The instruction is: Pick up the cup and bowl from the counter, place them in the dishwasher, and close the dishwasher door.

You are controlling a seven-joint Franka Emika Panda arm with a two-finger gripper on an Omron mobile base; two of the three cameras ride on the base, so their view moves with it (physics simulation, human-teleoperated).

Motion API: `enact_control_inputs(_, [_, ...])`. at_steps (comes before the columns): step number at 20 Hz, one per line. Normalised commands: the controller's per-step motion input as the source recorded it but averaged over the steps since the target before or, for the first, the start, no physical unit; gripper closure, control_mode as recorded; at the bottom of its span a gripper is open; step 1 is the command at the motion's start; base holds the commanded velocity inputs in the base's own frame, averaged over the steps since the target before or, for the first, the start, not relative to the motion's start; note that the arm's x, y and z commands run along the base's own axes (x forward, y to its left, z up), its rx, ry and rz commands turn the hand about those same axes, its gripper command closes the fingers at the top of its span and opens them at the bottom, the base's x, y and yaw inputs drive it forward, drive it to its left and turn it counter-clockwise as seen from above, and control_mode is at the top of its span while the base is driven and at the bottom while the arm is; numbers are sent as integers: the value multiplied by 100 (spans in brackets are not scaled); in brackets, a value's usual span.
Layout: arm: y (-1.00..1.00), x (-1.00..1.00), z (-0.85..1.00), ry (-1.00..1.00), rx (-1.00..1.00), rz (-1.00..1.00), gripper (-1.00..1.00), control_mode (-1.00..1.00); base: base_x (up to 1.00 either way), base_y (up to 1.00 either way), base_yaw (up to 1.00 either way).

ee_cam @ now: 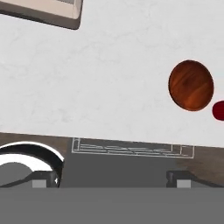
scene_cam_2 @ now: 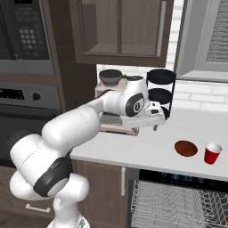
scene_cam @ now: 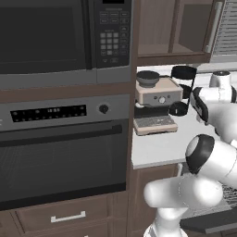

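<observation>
I had the gripper [scene_cam_2: 156, 119] spread wide and empty above the counter [scene_cam_2: 147, 153], brown bowl [scene_cam_2: 185, 148] on it just beside the red cup [scene_cam_2: 213, 153], dishwasher [scene_cam_2: 178, 200] rack exposed under them

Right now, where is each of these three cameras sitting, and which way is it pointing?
Left base view: behind the arm's left, facing the oven and coffee machine; white arm at lower right.
Right base view: behind the arm's right, facing the counter and open dishwasher; arm from lower left, gripper open.
Hand view: on the hand, looking down at the counter.
Right base and hand views share the bowl and cup.
</observation>
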Motion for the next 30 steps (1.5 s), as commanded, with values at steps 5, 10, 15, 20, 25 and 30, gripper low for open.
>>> enact_control_inputs(5, [-57, 40, -26, 1, 0, 1, -100, -100, 0, 0, 0])
enact_control_inputs(10, [-45, 38, -24, 2, 0, 2, -100, -100, 0, 0, 0])
enact_control_inputs(15, [-32, 26, -33, 0, 0, 1, -100, -100, 0, 0, 0])
enact_control_inputs(20, [-30, 14, -28, 0, 0, 3, -100, -100, 0, 0, 0])
enact_control_inputs(25, [-17, 15, -30, 0, 0, 4, -100, -100, 0, 0, 0])
enact_control_inputs(30, [-9, 26, -40, 0, 0, 6, -100, -100, 0, 0, 0])
